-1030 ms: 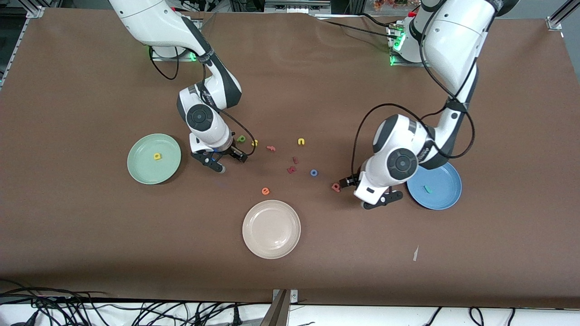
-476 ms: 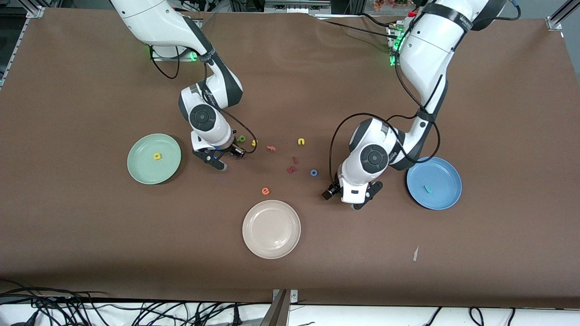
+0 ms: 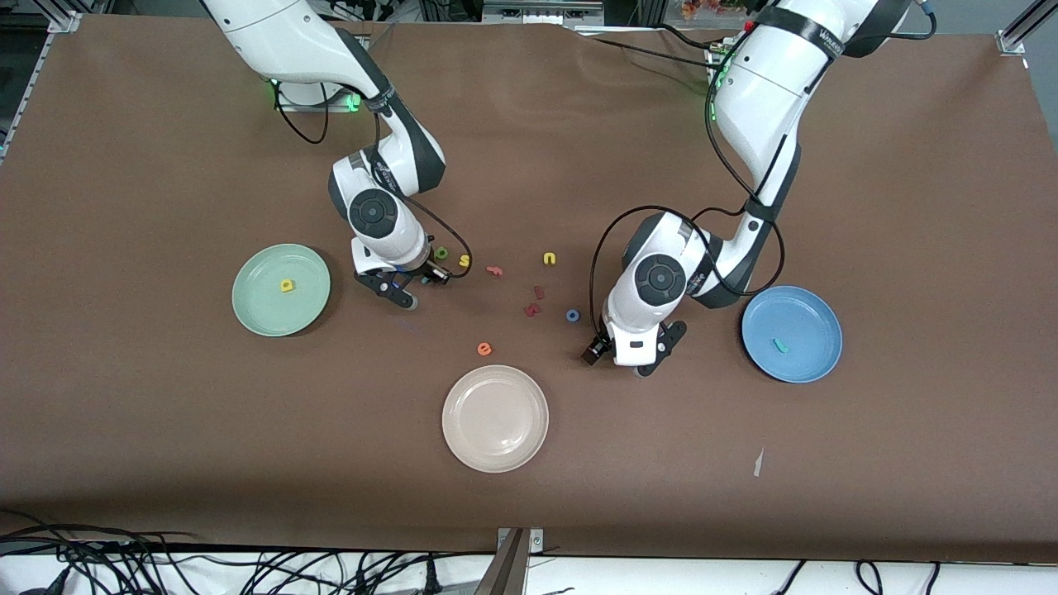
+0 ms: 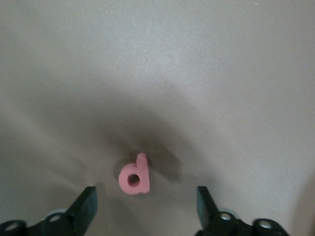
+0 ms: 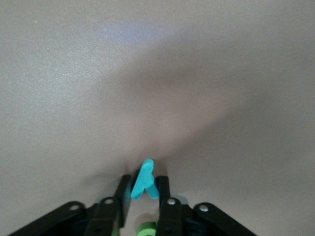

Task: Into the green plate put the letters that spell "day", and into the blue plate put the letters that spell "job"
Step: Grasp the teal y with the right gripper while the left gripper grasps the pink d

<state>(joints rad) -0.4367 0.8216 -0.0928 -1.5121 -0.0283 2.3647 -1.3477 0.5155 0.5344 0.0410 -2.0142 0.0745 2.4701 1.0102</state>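
Note:
My right gripper [image 5: 144, 188] is shut on the teal "y" [image 5: 145, 171], low at the table beside the dark green letter [image 3: 442, 253]; in the front view the "y" is hidden under that hand [image 3: 430, 275]. The green plate [image 3: 256, 310] holds the yellow "a" [image 3: 287, 286]. My left gripper [image 4: 146, 199] is open, its fingers on either side of the salmon-pink letter [image 4: 134, 176] without touching it. That hand [image 3: 620, 351] hides the letter in the front view. The blue ring "o" [image 3: 572, 315] lies close by. The blue plate [image 3: 814, 322] holds the teal hooked letter [image 3: 779, 345].
Between the two hands lie a yellow "s" [image 3: 464, 261], a yellow "u" [image 3: 550, 259], a reddish letter [image 3: 494, 270] and two dark red letters [image 3: 539, 292] [image 3: 531, 311]. An orange "e" [image 3: 484, 349] sits just above the cream-white plate [image 3: 495, 418], nearest the front camera.
The left arm swung from beside the blue plate toward the table's middle and now covers the salmon-pink letter. The right gripper's fingers closed on the teal "y".

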